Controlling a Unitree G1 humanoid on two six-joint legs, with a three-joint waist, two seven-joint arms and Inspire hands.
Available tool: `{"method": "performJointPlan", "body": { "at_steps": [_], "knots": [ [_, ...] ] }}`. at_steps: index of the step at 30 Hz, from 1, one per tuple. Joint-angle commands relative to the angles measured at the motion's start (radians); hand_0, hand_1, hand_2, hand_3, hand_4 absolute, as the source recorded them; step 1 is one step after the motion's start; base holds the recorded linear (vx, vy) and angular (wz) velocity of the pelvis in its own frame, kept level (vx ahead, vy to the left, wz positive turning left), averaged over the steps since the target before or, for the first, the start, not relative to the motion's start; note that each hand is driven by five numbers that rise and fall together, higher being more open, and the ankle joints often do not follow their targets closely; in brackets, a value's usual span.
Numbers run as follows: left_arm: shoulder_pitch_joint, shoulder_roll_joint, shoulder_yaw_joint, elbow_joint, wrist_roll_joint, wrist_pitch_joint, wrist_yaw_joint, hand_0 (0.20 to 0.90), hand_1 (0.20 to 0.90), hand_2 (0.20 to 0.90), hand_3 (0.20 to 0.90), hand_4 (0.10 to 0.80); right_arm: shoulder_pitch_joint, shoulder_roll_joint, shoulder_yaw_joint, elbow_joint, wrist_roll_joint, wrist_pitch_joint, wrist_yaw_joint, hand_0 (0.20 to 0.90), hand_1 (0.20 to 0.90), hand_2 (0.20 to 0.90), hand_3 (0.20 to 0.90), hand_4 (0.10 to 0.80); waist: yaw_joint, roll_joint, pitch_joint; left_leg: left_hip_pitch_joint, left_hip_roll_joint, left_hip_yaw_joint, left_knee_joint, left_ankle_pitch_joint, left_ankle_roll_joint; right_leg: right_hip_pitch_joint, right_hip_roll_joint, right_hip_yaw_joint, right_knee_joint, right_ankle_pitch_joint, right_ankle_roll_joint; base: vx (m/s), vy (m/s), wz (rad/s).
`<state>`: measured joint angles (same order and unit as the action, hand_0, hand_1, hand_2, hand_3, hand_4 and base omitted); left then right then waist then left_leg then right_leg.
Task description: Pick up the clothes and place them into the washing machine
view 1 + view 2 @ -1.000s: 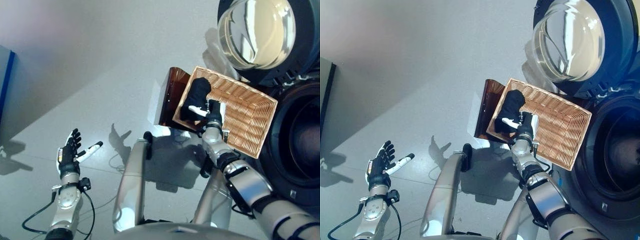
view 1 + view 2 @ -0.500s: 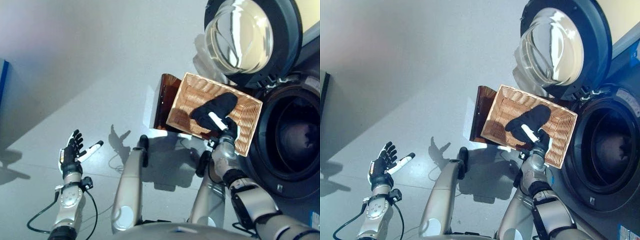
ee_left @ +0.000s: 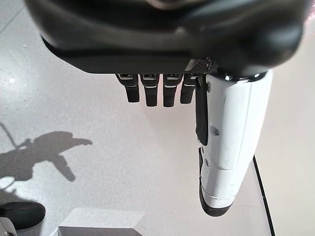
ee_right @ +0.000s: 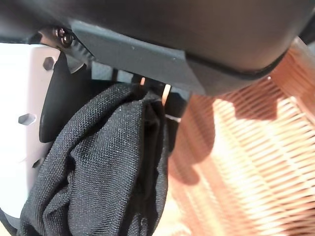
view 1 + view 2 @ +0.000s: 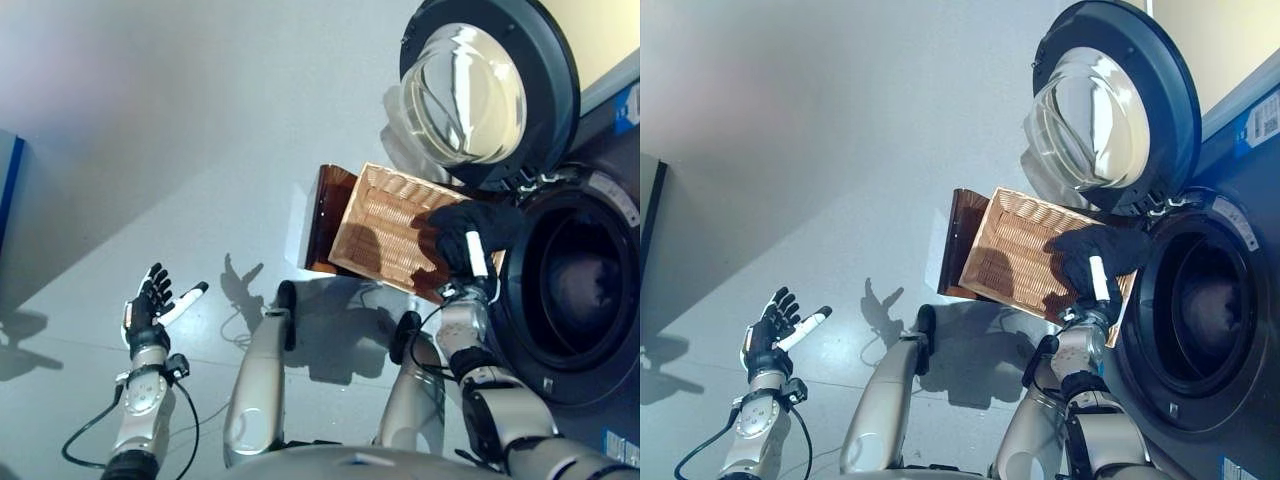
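The right hand (image 5: 468, 262) grips a crumpled black cloth (image 5: 470, 226) over the woven wicker basket (image 5: 385, 230) beside the dark round washing machine drum (image 5: 575, 285) — best carried well inside before letting go — while the left hand (image 5: 146, 307) hangs spread, empty.

The black garment (image 5: 470, 226) hides the right hand's fingers (image 4: 173, 105) and part of the wicker basket (image 5: 385, 225). The washing machine drum (image 5: 565, 290) is near the frame's right edge, its interior too dark to read.

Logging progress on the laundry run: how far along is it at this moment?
Done: the black garment is out of the wicker basket, gripped in the right hand, and the washer door stands open. In hand: the garment hangs near the drum opening. Left: putting it inside. The left hand is idle, open.
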<state>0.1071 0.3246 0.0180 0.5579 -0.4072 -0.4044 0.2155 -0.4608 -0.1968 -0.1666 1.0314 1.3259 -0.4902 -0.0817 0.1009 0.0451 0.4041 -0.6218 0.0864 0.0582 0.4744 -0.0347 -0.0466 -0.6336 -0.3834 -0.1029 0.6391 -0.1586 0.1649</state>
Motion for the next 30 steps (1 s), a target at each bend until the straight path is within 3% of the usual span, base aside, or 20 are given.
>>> {"method": "performJointPlan", "body": {
  "at_steps": [1, 17, 30],
  "knots": [
    [0.008, 0.035, 0.031, 0.012, -0.030, -0.099, 0.005, 0.900, 0.900, 0.900, 0.900, 0.800, 0.055, -0.056, -0.050, -0.064, 0.059, -0.134, 0.052, 0.200, 0.200, 0.200, 0.200, 0.300, -0.005, 0.017, -0.083, 0.002, 0.032, -0.040, -0.030, -0.011, -0.050, 0.024, -0.043, 0.034, -0.166, 0.197, 0.004, -0.002, 0.009, -0.05],
    [0.038, 0.039, 0.031, -0.026, -0.023, -0.101, 0.012, 0.900, 0.900, 0.900, 0.900, 0.800, 0.028, -0.095, -0.142, -0.037, 0.113, -0.204, -0.001, 0.200, 0.200, 0.200, 0.200, 0.300, -0.029, 0.035, -0.073, -0.054, 0.048, -0.039, 0.117, -0.070, -0.055, -0.040, -0.027, 0.088, -0.051, 0.144, -0.009, -0.013, 0.006, -0.02],
    [0.057, 0.064, 0.069, -0.040, 0.003, -0.094, 0.022, 0.900, 0.900, 0.900, 0.900, 0.800, -0.021, -0.197, -0.180, 0.003, 0.083, -0.228, -0.076, 0.200, 0.200, 0.200, 0.200, 0.300, -0.035, 0.042, -0.059, -0.146, 0.064, -0.044, 0.282, -0.136, -0.052, -0.148, -0.011, 0.147, 0.107, 0.075, -0.037, -0.035, 0.009, -0.04]
  ]
}}
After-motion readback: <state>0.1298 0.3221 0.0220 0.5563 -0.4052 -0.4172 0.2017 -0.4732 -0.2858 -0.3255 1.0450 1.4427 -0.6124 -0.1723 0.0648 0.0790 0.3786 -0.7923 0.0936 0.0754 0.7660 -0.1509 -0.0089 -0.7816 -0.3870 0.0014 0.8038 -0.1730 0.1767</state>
